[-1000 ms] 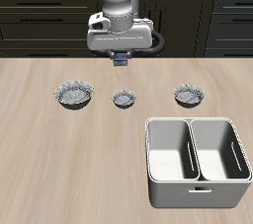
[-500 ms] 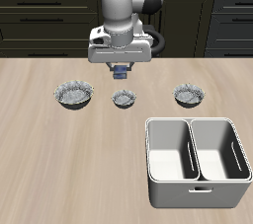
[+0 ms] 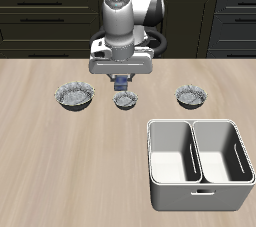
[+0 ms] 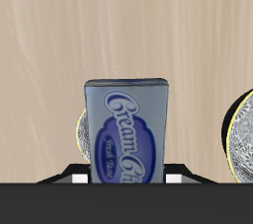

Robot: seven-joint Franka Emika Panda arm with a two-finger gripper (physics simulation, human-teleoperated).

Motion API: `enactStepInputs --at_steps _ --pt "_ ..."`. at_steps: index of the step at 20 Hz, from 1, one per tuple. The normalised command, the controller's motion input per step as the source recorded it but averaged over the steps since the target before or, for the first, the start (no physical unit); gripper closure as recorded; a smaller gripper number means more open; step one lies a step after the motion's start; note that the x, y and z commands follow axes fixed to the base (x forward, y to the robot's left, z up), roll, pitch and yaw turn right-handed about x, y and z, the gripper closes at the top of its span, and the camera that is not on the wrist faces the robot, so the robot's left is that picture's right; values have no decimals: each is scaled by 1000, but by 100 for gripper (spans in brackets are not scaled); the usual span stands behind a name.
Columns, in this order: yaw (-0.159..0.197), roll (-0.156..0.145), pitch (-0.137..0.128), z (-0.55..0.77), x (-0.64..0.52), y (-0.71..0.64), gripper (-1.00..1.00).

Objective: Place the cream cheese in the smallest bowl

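The wooden surface (image 3: 40,161) spreads wide below me. Its biggest load is the white double bin (image 3: 198,164), toward five o'clock from my position in the exterior view. Farther back sit three speckled bowls in a row: the widest bowl (image 3: 74,95) at about nine o'clock of the middle one, a mid-sized bowl (image 3: 191,95) at three o'clock of it, and between them the smallest bowl (image 3: 125,99), well apart from both.

My gripper (image 3: 122,78) hangs just above and slightly behind that smallest bowl, and my fingers are clenched on the cream cheese (image 4: 126,131), which is held in the air, touching nothing below.

The box looks stiff and light, a flat carton with smooth printed faces that I judge could slip if my squeeze eased. I hold it by its upper end, pads on the narrow sides, which suits a thing this thin.

In the wrist view its long axis runs straight down away from my palm, toward the surface, label face to the camera, lettering running along the length. A curved bowl rim (image 4: 242,134) shows beside it, so I judge a short move toward the front edge is needed before letting go.
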Motion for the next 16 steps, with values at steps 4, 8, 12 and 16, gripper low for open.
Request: enactStepInputs --at_steps 4,8,12,16 --pt "18 0 32 -258 -13 -52 100" --pt "-4 -8 47 -231 42 -32 100" --pt "33 27 57 -328 33 37 100" --pt "-19 57 31 -161 -26 86 -100"
